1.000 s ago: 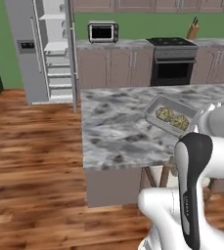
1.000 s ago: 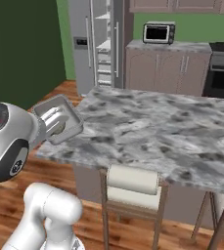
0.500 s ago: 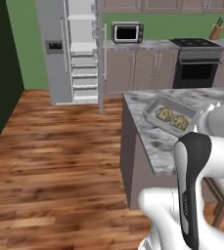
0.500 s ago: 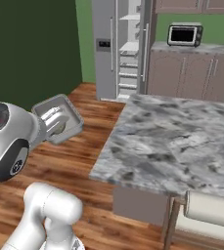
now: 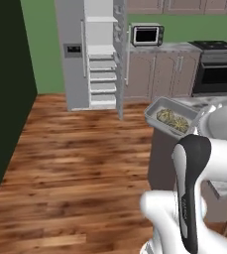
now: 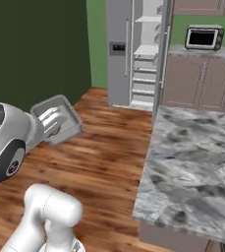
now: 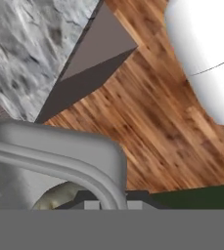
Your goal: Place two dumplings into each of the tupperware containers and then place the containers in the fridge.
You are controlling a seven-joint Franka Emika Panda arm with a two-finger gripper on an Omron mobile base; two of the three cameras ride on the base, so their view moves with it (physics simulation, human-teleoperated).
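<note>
Grey marble island counter (image 6: 192, 162) over wooden plank floor (image 5: 85, 154)

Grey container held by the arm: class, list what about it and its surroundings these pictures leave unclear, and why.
- Dumplings: two side by side in the grey container in the left base view; too small and blurred to see in detail.
- Gripper: in the right base view the container's open top faces the camera, but the gripper hides most of the contents.
- Hand view: the container's rim cuts off all but a sliver of one dumpling.
- Fridge: its top is cut off by the picture's edge.

gripper (image 5: 197, 130) hidden behind arm, oven (image 5: 219, 67) cropped
</note>
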